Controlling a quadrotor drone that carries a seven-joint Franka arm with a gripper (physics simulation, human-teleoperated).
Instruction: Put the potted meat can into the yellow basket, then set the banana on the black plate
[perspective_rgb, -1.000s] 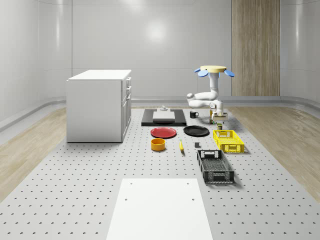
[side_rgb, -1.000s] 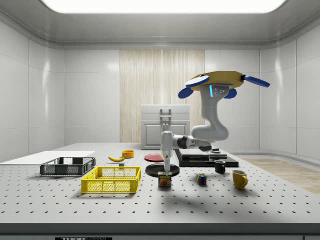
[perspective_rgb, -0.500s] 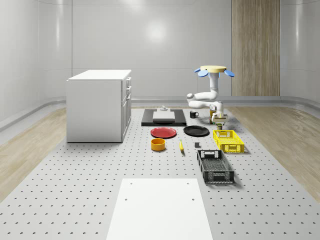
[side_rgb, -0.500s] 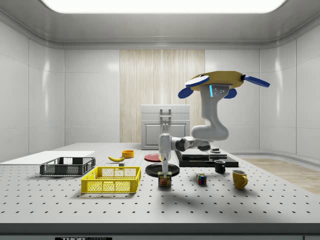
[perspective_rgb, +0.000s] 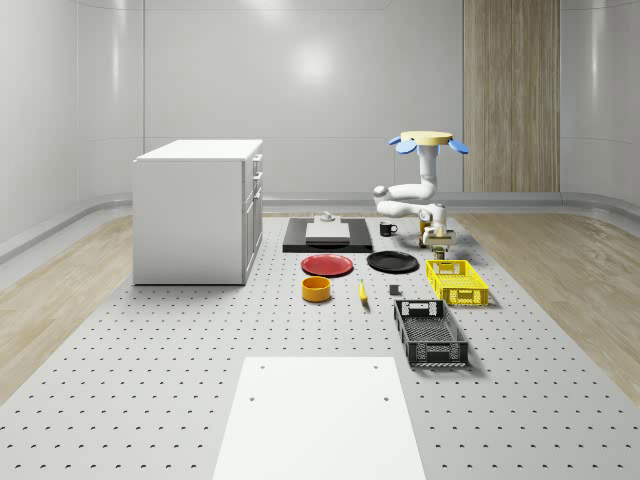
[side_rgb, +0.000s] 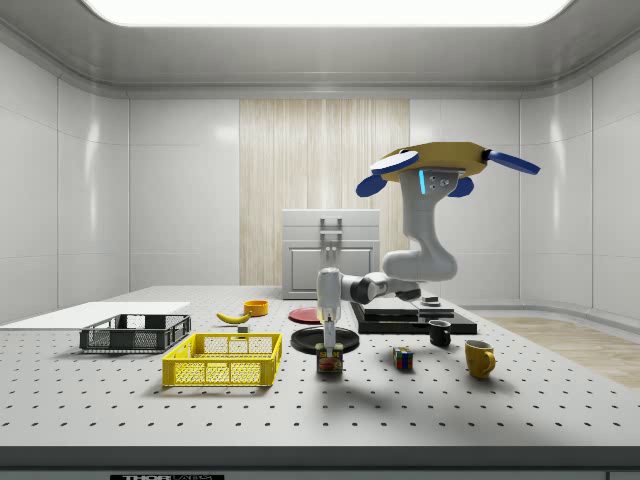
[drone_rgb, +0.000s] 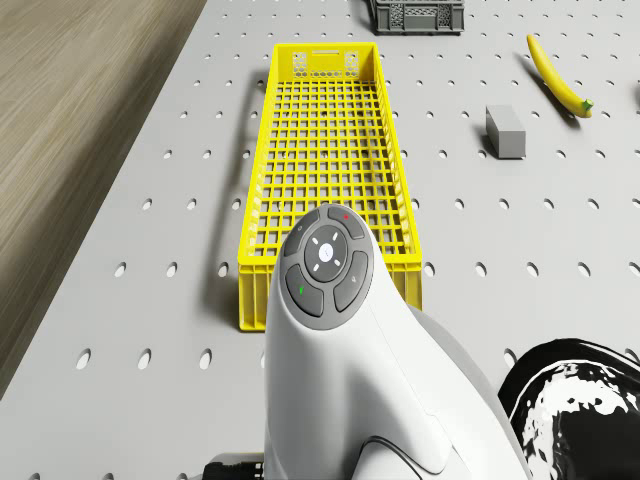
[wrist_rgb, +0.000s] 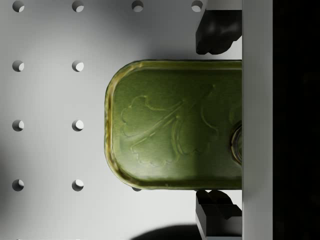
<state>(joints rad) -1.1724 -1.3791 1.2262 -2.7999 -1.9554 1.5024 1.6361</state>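
The potted meat can (wrist_rgb: 170, 125), its green lid facing the wrist camera, stands on the table (side_rgb: 420, 400) just beyond the short end of the yellow basket (side_rgb: 222, 372) (perspective_rgb: 458, 296) (drone_rgb: 325, 60). My gripper (side_rgb: 328, 352) (perspective_rgb: 436, 238) (wrist_rgb: 215, 122) is lowered over the can (side_rgb: 328, 364), open, with one of its fingers (wrist_rgb: 215, 35) on each long side; a thin gap shows at one finger. The drone (side_rgb: 440, 165) (perspective_rgb: 428, 140) hovers above the table. The banana (perspective_rgb: 362, 291) (side_rgb: 233, 317) (drone_rgb: 558, 76) lies on the table near the black plate (perspective_rgb: 392, 262) (side_rgb: 300, 340).
A black crate (perspective_rgb: 430, 333) sits beyond the basket's far end. A small grey block (drone_rgb: 506, 131), red plate (perspective_rgb: 327, 265) and orange bowl (perspective_rgb: 316, 289) lie near the banana. A colour cube (side_rgb: 403, 357), yellow mug (side_rgb: 479, 358) and black mug (side_rgb: 439, 333) stand close by; a white cabinet (perspective_rgb: 200, 210) is further off.
Over the last second the gripper sank from just above the can until its fingers stand beside it. Since half a second ago nothing has visibly moved.
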